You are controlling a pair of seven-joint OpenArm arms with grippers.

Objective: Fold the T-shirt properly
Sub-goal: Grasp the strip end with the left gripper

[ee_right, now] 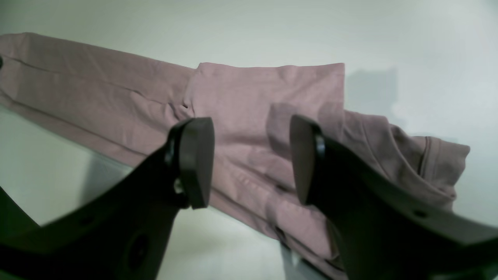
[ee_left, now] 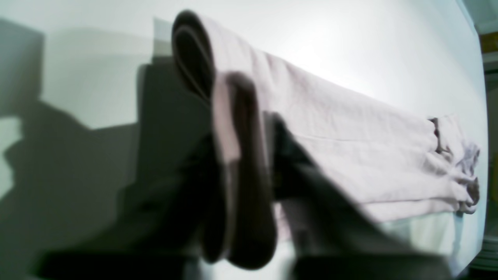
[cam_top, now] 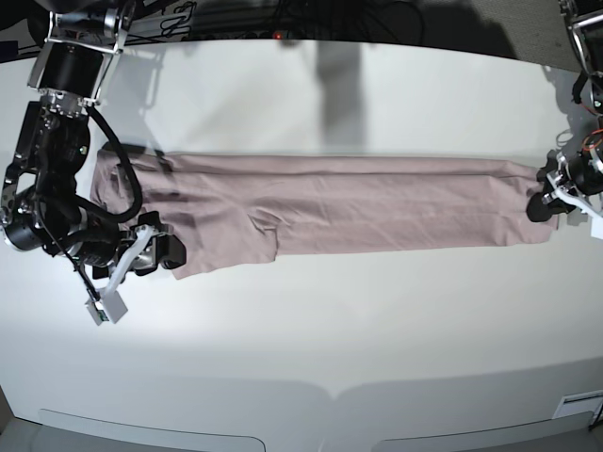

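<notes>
The T-shirt (cam_top: 358,202) is dusty pink and lies folded lengthwise into one long strip across the white table (cam_top: 330,358). In the base view my left gripper (cam_top: 546,202) sits at the strip's right end. The left wrist view shows the left gripper (ee_left: 243,147) shut on a raised fold of the T-shirt (ee_left: 350,147), with the rest stretching away flat. My right gripper (cam_top: 168,252) is at the strip's left end, by its front edge. In the right wrist view the right gripper (ee_right: 251,163) stands open well above the T-shirt (ee_right: 253,93), with no cloth pinched between its fingers.
A white camera housing is fixed to the right arm, in front of the shirt's left end. Dark cables (cam_top: 283,14) run along the table's far edge. Shelving (ee_left: 491,58) shows beyond the table in the left wrist view.
</notes>
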